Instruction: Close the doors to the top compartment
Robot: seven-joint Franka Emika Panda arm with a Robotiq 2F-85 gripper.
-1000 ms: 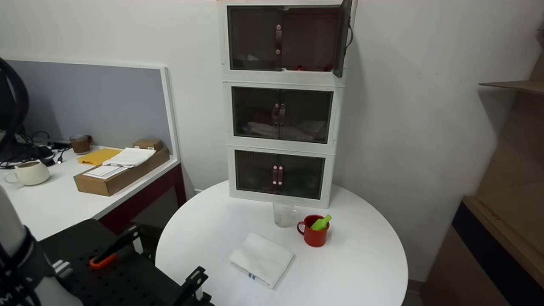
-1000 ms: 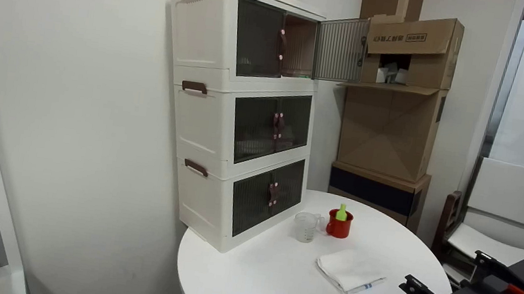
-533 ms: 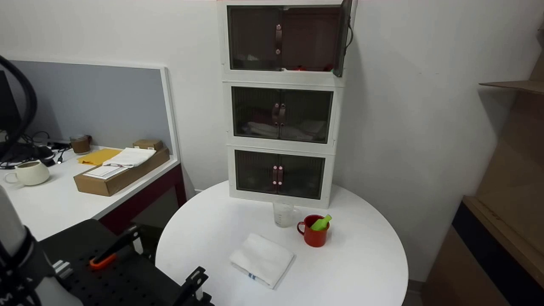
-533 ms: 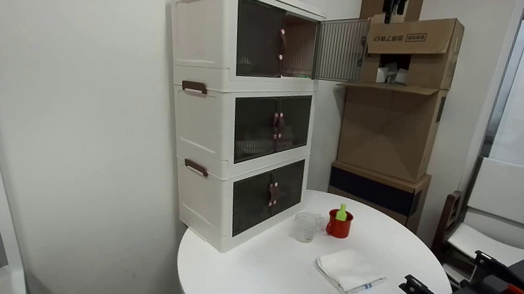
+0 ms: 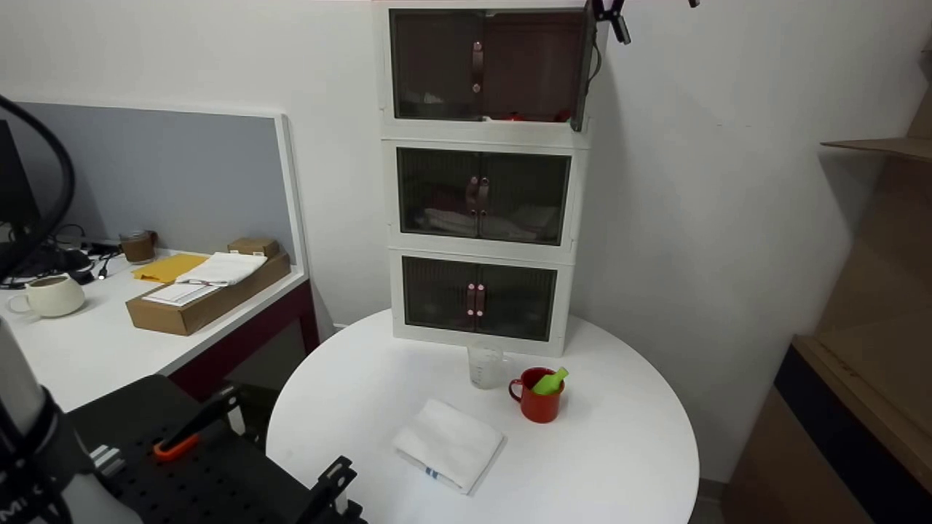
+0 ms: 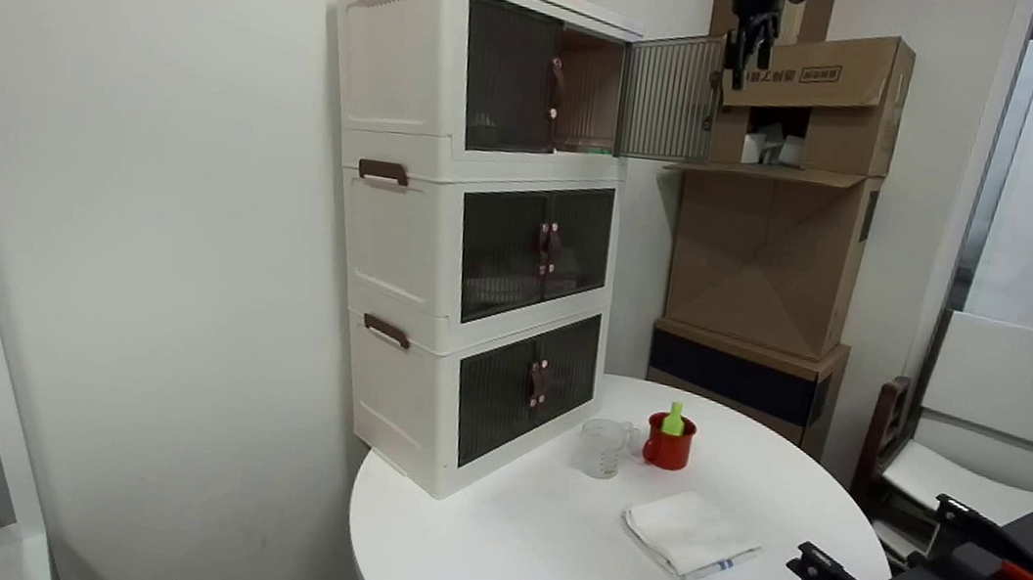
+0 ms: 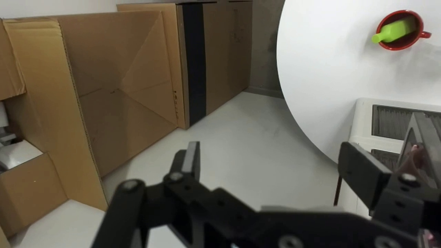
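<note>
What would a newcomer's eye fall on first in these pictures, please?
Probably the see-through door standing open on the top compartment of the white cabinet, high up. Near it, the pincer hangs open. Below, a red mug holding something bright green stands on the round white table.

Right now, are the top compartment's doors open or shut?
One open, one shut: the swung-out door juts from the frame; the flush door lies within it.

Ribbed door (image 6: 666, 99) (see-through), glossy mug (image 5: 539, 405), cardboard boxes (image 6: 759, 261)
</note>
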